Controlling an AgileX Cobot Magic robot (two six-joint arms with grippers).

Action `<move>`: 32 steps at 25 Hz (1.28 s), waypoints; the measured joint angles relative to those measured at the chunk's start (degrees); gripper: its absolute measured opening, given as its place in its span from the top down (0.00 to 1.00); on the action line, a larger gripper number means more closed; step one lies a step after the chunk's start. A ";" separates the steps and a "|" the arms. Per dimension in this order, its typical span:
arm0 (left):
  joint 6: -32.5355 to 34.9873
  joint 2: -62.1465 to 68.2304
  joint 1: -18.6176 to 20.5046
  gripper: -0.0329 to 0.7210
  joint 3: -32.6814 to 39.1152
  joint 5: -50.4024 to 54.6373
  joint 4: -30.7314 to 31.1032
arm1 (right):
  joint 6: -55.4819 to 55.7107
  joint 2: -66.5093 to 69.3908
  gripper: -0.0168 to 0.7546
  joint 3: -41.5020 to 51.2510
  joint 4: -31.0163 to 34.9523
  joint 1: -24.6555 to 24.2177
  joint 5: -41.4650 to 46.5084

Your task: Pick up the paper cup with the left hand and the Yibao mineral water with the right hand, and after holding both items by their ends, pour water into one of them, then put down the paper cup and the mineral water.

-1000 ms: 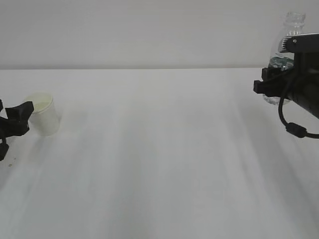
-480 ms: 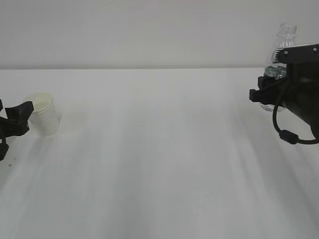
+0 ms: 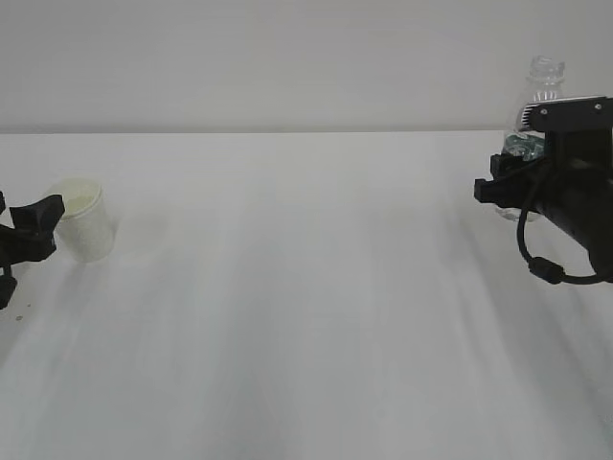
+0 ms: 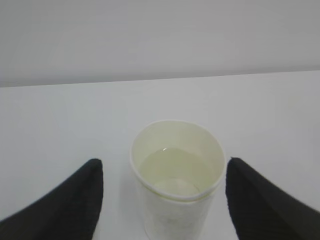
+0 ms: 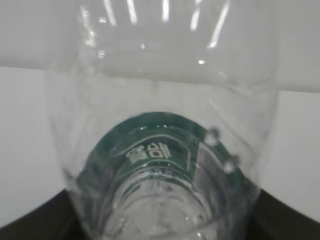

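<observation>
At the far left of the exterior view, my left hand (image 3: 38,225) is low over the white table (image 3: 306,316), and only its black fingertips show at the frame edge. The paper cup (image 3: 84,220) is at those tips, upright, its cream inside facing up. From that angle I cannot tell whether I touch it. My left wrist view settles it: the paper cup (image 4: 177,180) stands between my two fingers (image 4: 65,205), which are spread wide with a strip of bare table showing on either side of the cup. I am around it, not gripping it. That view also shows a shallow pool of pale yellow-green liquid in the bottom of the cup.

Across the wide bare middle of the table, at the right edge of the exterior view, my right hand (image 3: 508,182) is raised, with its camera block and a loop of black cable below it. The Yibao mineral water (image 3: 536,96) rises above and behind my fingers, neck up, uncapped, clear of the table. My right wrist view is filled by the bottle (image 5: 165,150): ribbed clear wall, green label band with white print, pressed close between my dark fingers at both lower corners. My right hand is pinching the bottle at its lower body.
</observation>
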 joint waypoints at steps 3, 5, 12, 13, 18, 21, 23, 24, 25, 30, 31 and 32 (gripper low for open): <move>0.00 0.00 0.00 0.24 0.00 0.00 0.00 | 0.23 0.85 0.40 -0.12 0.00 0.00 -1.30; 0.00 0.00 0.00 0.24 0.00 0.00 0.00 | 0.67 1.60 0.40 -0.12 -0.10 0.00 -1.65; 0.00 0.00 0.00 0.24 0.00 0.00 0.00 | 1.77 4.18 0.40 -0.12 -0.50 0.00 -2.53; 0.00 0.00 0.00 0.24 0.00 0.00 0.00 | 1.89 4.41 0.40 -0.12 -0.50 0.00 -2.87; 0.00 0.00 0.00 0.24 0.00 0.00 0.00 | 2.59 6.20 0.40 -1.20 -0.65 0.00 -4.05; 0.00 0.00 0.00 0.24 0.00 0.00 0.00 | 2.81 7.44 0.40 -1.99 -1.53 0.00 -4.15; 0.00 0.00 0.00 0.24 0.00 0.00 0.00 | 2.89 8.12 0.40 -2.35 -1.73 0.00 -4.15; 0.00 0.00 0.00 0.24 0.00 0.00 0.00 | 2.94 8.50 0.40 -2.38 -1.81 0.00 -4.15; 0.00 0.00 0.00 0.24 0.00 0.00 0.00 | 2.94 8.85 0.40 -2.47 -1.97 0.00 -4.28; 0.00 0.00 0.00 0.24 0.00 0.00 0.00 | 3.17 10.25 0.40 -2.52 -2.73 0.00 -5.40; 0.00 0.00 0.00 0.24 0.00 0.00 0.00 | 3.52 10.71 0.40 -2.67 -2.85 0.00 -5.66; 0.00 0.00 0.00 0.24 0.00 0.00 0.00 | 3.96 11.21 0.40 -3.04 -2.96 0.00 -6.09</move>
